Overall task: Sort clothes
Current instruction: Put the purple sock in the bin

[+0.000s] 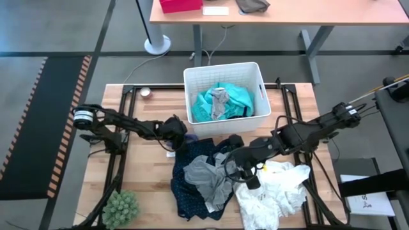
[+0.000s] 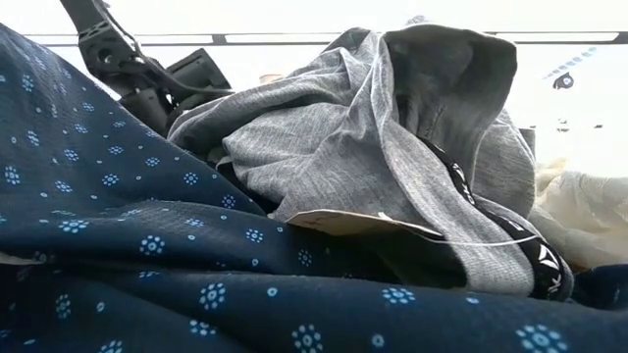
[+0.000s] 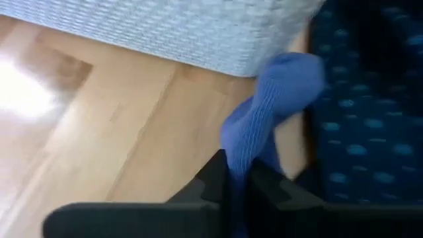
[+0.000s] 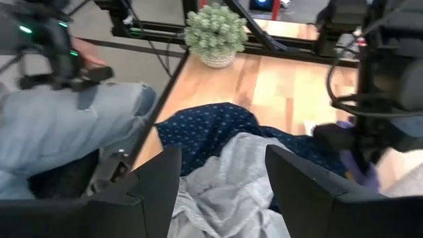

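Observation:
A pile of clothes lies on the table's near middle: a navy patterned garment (image 1: 192, 176), a grey one (image 1: 209, 180) on top of it, a large white one (image 1: 275, 190) to the right, and a black band with white print (image 2: 525, 250). A teal garment (image 1: 223, 102) lies in the white bin (image 1: 255, 73). My left gripper (image 1: 174, 130) is at the bin's near left corner, shut on a blue ribbed cloth (image 3: 264, 112). My right gripper (image 4: 221, 172) hangs open above the grey garment (image 4: 231, 178), nothing between its fingers. My left gripper pinches one end of the blue ribbed cloth (image 3: 239, 158) between its two fingers (image 3: 215, 175), coming slanting down from the table's left. The rest of the cloth runs away from the fingers toward the bin's corner, beside the navy garment (image 3: 363, 125).
A green spiky plant (image 1: 121, 207) stands at the table's near left corner. A small round metal thing (image 1: 146, 92) sits at the far left. Bare wood (image 3: 119, 132) lies left of the pile. A person in jeans (image 4: 59, 132) is beside the table.

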Robot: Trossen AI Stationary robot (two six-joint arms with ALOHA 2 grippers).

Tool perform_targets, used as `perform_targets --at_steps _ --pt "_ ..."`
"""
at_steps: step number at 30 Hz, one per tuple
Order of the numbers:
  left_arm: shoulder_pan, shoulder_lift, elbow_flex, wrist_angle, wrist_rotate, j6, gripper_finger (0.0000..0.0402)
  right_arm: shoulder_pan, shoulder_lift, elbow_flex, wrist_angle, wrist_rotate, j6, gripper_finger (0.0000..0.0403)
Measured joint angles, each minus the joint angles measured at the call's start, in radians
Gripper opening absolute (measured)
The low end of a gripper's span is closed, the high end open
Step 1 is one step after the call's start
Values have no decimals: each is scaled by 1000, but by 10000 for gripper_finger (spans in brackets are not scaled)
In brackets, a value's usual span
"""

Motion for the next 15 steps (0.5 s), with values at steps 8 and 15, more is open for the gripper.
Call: perform_targets --at_steps 8,15 --pt "-69 -208 59 -167 14 -11 5 0 -27 -1 -15 50 -3 184" --pt "-221 -417 114 -194 20 -10 3 2 -76 -1 -5 57 -13 166"
